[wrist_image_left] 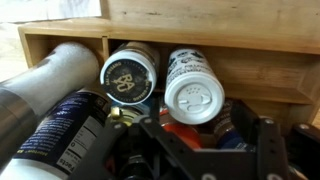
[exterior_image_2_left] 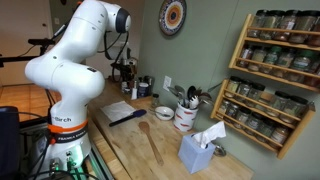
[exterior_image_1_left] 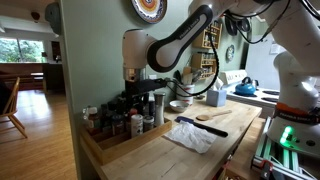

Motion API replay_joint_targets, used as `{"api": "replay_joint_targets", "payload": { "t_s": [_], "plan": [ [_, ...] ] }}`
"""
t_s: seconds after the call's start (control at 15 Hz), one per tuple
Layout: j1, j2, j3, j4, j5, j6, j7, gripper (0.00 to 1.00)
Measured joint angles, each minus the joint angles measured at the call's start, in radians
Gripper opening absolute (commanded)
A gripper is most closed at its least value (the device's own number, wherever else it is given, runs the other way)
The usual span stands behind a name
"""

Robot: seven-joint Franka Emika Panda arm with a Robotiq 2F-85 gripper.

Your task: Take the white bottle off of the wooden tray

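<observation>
Hangs low over the tray (wrist_image_left: 200,15) with gripper (wrist_image_left: 207,150) spread, pinching nothing. Has the white bottle (wrist_image_left: 192,92) upright just ahead, centred on the gap, near the tray's near wall. Probably calls for a short straight advance, then a squeeze.

In your wrist view, the white bottle (wrist_image_left: 192,98) sits just right of centre, its ribbed white cap facing you. At its 9 o'clock, touching or nearly so, is a jar with a black lid (wrist_image_left: 128,75) marked in gold. Further toward 9 o'clock lies a shiny metal canister (wrist_image_left: 50,75), and at 7 o'clock a dark blue labelled bottle (wrist_image_left: 65,135). The wooden tray (wrist_image_left: 200,20) wall runs across 12 o'clock. Your gripper (wrist_image_left: 205,145) comes in at 6 o'clock, jaws apart either side of the white cap.
</observation>
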Motion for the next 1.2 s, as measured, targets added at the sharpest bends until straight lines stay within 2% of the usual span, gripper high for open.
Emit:
{"api": "replay_joint_targets", "payload": {
  "t_s": [0.33,0.6,0.67,0.73,0.93,1.0,1.2],
  "plan": [
    [-0.007,0.0,0.0,-0.002,0.024,-0.006,-0.034,0.82],
    [-0.007,0.0,0.0,-0.002,0.042,-0.021,-0.064,0.73],
    [-0.007,0.0,0.0,-0.003,0.047,-0.028,-0.071,0.69],
    [-0.008,0.0,0.0,-0.003,0.053,-0.035,-0.078,0.56],
    [-0.01,0.0,0.001,-0.005,0.074,-0.043,-0.105,0.33],
    [-0.011,0.0,0.002,-0.005,0.081,-0.043,-0.116,0.3],
    [-0.011,0.0,0.003,-0.004,0.098,-0.043,-0.153,0.3]
  ]
}}
